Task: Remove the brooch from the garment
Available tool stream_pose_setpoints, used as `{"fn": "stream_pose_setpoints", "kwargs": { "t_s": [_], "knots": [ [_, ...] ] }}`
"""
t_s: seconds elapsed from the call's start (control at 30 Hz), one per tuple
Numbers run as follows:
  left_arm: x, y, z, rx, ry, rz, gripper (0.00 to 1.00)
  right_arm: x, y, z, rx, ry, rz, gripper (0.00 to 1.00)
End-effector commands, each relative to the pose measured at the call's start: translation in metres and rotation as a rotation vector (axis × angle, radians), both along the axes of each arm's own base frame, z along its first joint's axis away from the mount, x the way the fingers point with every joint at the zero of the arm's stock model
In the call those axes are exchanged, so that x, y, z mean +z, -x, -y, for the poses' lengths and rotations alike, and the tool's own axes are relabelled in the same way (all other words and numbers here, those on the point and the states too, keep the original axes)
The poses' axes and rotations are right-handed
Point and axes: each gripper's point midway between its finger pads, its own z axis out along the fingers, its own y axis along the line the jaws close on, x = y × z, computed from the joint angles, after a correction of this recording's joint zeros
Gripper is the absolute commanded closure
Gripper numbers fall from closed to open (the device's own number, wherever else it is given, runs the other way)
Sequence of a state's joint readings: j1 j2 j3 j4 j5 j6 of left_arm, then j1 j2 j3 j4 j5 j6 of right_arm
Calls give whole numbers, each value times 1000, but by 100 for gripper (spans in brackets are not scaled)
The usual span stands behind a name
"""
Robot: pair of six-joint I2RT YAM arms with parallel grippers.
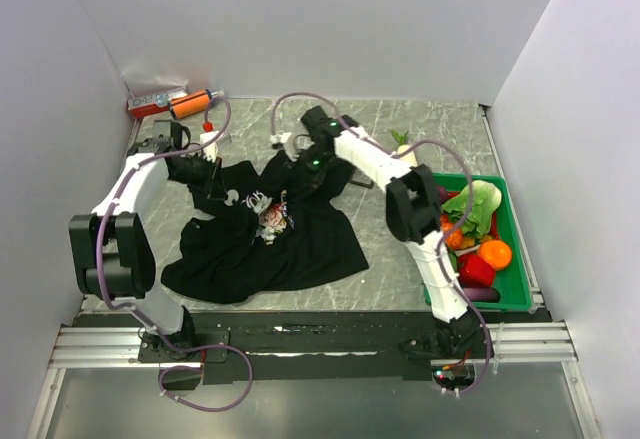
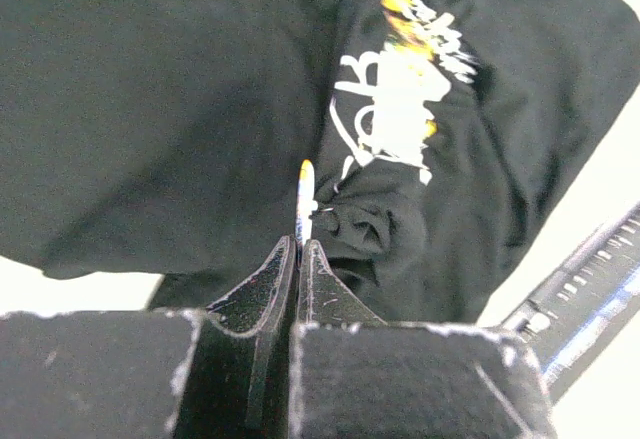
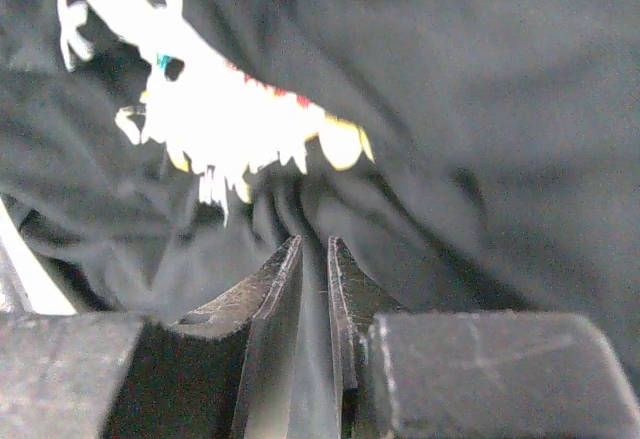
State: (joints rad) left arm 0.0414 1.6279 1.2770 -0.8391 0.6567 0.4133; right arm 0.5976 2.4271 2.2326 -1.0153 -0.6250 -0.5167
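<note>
The left hand (image 2: 300, 251) clamped the brooch (image 2: 305, 199) between fingertips drawn almost together. The thin yellowish piece showed edge-on, standing straight up from the tips. Just right of those tips, a puckered bunch of the garment (image 2: 150, 109) touched the piece's lower edge; whether the two were joined could not be told. The shirt's white print (image 2: 400, 99) lay beyond the hand, up and to its right.

The right hand (image 3: 315, 251) was narrowed on a fold of the same black cloth, with the bright print just ahead of its tips and to their left.

Seen from above, both hands sat at the far edge of the shirt, which was spread across the table (image 1: 400, 249). The printed chest lay between them and nearer the arm bases. A green tray (image 1: 515, 301) of produce stood well to the right of the right hand.
</note>
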Motion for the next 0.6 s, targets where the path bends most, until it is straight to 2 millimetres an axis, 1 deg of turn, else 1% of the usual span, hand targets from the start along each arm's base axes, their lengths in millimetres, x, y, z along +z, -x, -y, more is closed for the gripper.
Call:
{"fn": "stream_pose_setpoints", "kwargs": {
  "t_s": [0.0, 0.03, 0.07, 0.1, 0.13, 0.17, 0.2, 0.23, 0.27, 0.3, 0.33, 0.37, 0.4, 0.43, 0.47, 0.5, 0.57],
  "knots": [
    [15, -23, -6, 21, -104, 203, 99, 52, 3, 15, 8, -83, 94, 74],
    [15, -26, -8, 35, -120, 219, 99, 50, 4, 17, 4, -76, 91, 74],
    [11, -22, 8, -6, -129, 232, 99, 47, 4, 18, -5, -68, 79, 73],
    [12, -29, 9, 4, -154, 269, 99, 44, 4, 19, -18, -63, 66, 73],
    [12, -29, 14, 11, -156, 279, 99, 43, 5, 20, -55, -63, 34, 73],
    [8, -24, 23, -6, -167, 284, 99, 42, 5, 21, -75, -71, 11, 72],
    [11, -29, 28, -9, -173, 324, 98, 40, 8, 20, -87, -71, -9, 71],
    [8, -30, 28, -5, -206, 339, 99, 39, 10, 21, -91, -69, -21, 71],
    [6, -25, 38, -34, -226, 361, 99, 42, 12, 22, -91, -72, -22, 71],
    [6, -25, 41, -45, -251, 384, 99, 40, 15, 23, -90, -68, -28, 71],
    [7, -30, 39, -58, -302, 428, 99, 40, 17, 23, -92, -66, -30, 71],
    [8, -27, 45, -83, -320, 457, 99, 43, 18, 24, -94, -69, -28, 70],
    [8, -28, 44, -93, -345, 480, 99, 39, 22, 27, -97, -56, -39, 70],
    [13, -33, 41, -111, -396, 530, 99, 39, 24, 28, -98, -53, -42, 70],
    [16, -33, 40, -129, -420, 560, 99, 41, 26, 29, -95, -53, -37, 69],
    [19, -35, 39, -150, -447, 585, 99, 37, 30, 33, -97, -40, -47, 69],
    [25, -35, 33, -247, -536, 671, 99, 39, 33, 36, -98, -33, -41, 69]
  ]
}}
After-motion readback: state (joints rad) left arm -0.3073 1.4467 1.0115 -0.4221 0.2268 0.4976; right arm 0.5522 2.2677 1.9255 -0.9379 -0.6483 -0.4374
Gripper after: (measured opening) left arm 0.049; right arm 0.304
